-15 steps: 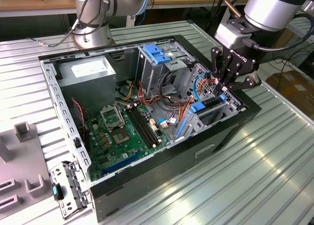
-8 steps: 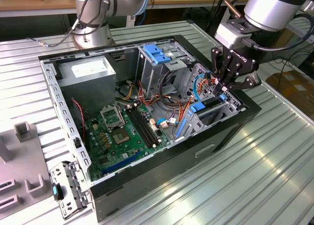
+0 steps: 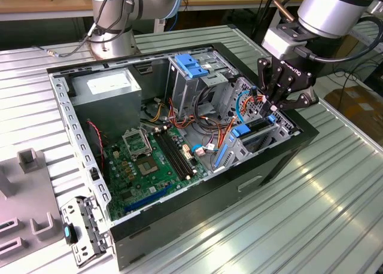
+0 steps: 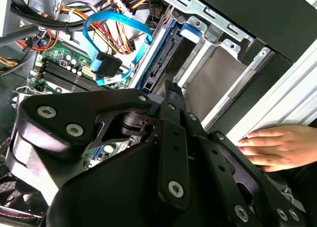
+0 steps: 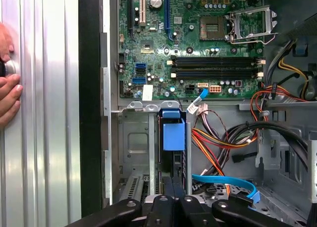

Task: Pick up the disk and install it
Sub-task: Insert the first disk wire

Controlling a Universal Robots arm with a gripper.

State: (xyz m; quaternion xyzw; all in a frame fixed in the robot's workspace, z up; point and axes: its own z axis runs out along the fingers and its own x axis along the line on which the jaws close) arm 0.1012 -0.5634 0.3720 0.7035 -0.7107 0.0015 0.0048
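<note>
Motherboard (image 3: 149,160) lies at the exterior view's left. Next comes the drive bay (image 3: 239,153), and the disk (image 3: 257,127) stands on its edge inside it. Its long side runs along the slot, straight away from me. My gripper (image 3: 274,108) is right above the disk's outer end — fingers (image 5: 167,187) pressed together, holding nothing that I can see.

disk (image 5: 173,135) edge-on in bay (image 5: 133,142) | claw (image 5: 173,196) at its near edge | hand (image 5: 7,95) on ribbed table (image 5: 49,147) | motherboard (image 5: 198,48) beyond
</note>
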